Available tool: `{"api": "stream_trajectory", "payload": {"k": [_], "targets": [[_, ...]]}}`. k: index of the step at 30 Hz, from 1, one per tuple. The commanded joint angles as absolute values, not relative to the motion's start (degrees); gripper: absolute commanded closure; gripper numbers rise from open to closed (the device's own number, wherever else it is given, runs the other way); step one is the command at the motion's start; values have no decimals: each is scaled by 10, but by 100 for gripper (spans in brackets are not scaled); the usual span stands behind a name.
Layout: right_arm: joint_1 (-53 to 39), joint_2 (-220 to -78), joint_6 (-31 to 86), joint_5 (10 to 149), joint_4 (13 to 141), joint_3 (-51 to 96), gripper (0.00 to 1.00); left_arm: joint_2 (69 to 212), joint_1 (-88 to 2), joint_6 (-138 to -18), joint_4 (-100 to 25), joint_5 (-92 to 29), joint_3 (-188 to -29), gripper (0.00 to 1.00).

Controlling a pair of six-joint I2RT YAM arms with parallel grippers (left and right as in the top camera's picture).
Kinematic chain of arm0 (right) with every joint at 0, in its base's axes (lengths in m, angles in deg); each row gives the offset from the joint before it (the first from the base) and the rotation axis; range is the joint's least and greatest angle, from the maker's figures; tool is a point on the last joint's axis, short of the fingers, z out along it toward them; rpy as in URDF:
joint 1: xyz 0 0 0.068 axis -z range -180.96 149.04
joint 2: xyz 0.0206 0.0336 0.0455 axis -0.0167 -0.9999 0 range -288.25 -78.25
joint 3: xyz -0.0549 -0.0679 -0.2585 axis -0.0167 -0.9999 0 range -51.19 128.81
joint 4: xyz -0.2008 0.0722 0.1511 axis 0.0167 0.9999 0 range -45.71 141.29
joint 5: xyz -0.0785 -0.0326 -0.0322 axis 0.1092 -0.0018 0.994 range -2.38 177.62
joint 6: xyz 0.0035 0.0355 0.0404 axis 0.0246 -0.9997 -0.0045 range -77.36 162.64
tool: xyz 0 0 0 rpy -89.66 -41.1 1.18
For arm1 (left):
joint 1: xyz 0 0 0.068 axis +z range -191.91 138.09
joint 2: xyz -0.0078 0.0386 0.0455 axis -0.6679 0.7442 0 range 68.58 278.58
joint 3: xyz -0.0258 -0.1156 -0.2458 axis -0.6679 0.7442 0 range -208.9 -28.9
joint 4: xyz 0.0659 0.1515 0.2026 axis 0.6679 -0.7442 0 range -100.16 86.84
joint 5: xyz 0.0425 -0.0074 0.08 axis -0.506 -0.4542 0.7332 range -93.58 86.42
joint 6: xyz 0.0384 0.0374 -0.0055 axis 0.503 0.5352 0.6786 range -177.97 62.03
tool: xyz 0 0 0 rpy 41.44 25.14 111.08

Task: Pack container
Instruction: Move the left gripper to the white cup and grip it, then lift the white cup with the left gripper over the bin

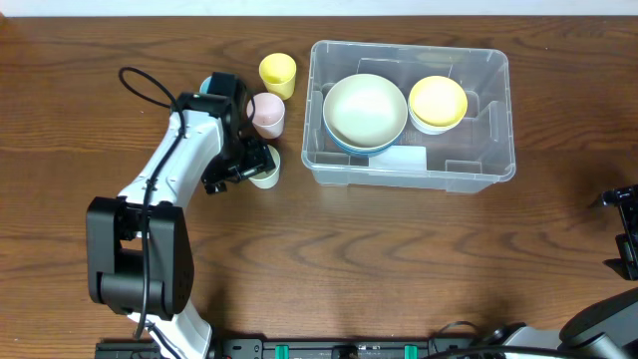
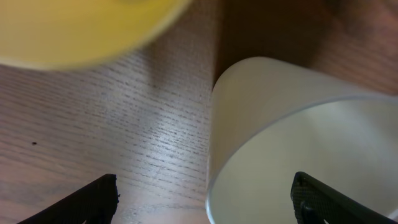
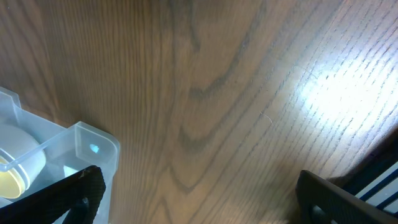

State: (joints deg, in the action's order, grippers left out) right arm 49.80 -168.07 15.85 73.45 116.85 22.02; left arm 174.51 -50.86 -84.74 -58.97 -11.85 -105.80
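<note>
The clear container (image 1: pixel 469 182) stands at the back centre. It holds a cream bowl (image 1: pixel 365 108) stacked in a blue one and a yellow bowl (image 1: pixel 438 100) in a white one. My left gripper (image 1: pixel 251 166) is open and low over a pale cup (image 1: pixel 266 179) left of the container. In the left wrist view the left gripper (image 2: pixel 205 194) straddles the pale cup's (image 2: pixel 280 106) near wall, with one finger outside and one over its inside. My right gripper (image 1: pixel 626 234) is open and empty over bare wood at the far right (image 3: pixel 199 199). The container's corner (image 3: pixel 87 146) shows beside it.
A yellow cup (image 1: pixel 278 74) and a pink cup (image 1: pixel 267 113) stand just behind the left gripper. A blue cup (image 1: pixel 206 85) is mostly hidden by the arm. The yellow cup (image 2: pixel 74 25) looms blurred in the left wrist view.
</note>
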Motion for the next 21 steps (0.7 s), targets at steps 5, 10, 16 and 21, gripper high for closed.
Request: {"api": "stream_trajectory", "payload": {"k": [5,10,16,21], "targets": [[500,-1671,150,732,1169,221,1,1753,-508,-847,-589,-99,-1050,40],[500,-1671,150,732,1169,221,1,1753,-508,-847,-595,-100,-1050,87],[500,-1671,150,732,1169,221,1,1748,-508,-846,-620,-102,-1050,94],[500,-1671,150,732,1169,221,1,1706,-514,-842,-654,-105,-1068,94]]}}
